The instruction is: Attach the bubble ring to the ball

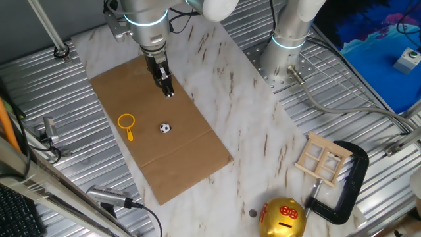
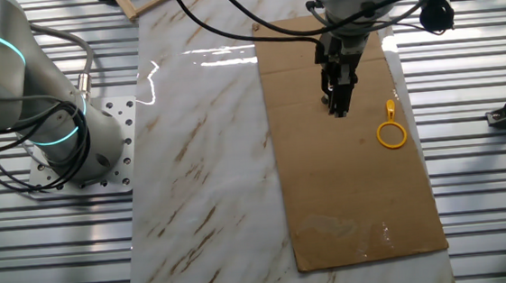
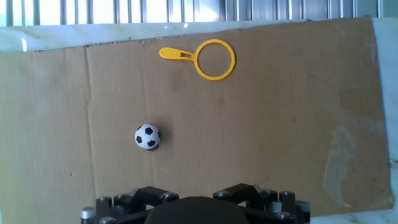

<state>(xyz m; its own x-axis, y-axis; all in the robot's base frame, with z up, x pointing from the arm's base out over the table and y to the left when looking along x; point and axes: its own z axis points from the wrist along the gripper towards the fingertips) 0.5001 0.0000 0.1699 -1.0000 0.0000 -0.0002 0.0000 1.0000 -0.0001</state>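
Ring and ball apart on the cardboard sheet (image 3: 280,124)

The bubble ring (image 3: 205,58) lies flat near the sheet's far edge, handle pointing left. The ball (image 3: 147,137) sits nearer the camera, left of the ring, well apart from it. Dark gripper hardware fills the bottom edge.

Not much to read here tbh. The only markings are some red signs on the gold piggy bank (image 1: 283,219) at the worktop's edge in one fixed view, and they're too small to make out. Nothing printed on the cardboard sheet (image 3: 280,124).
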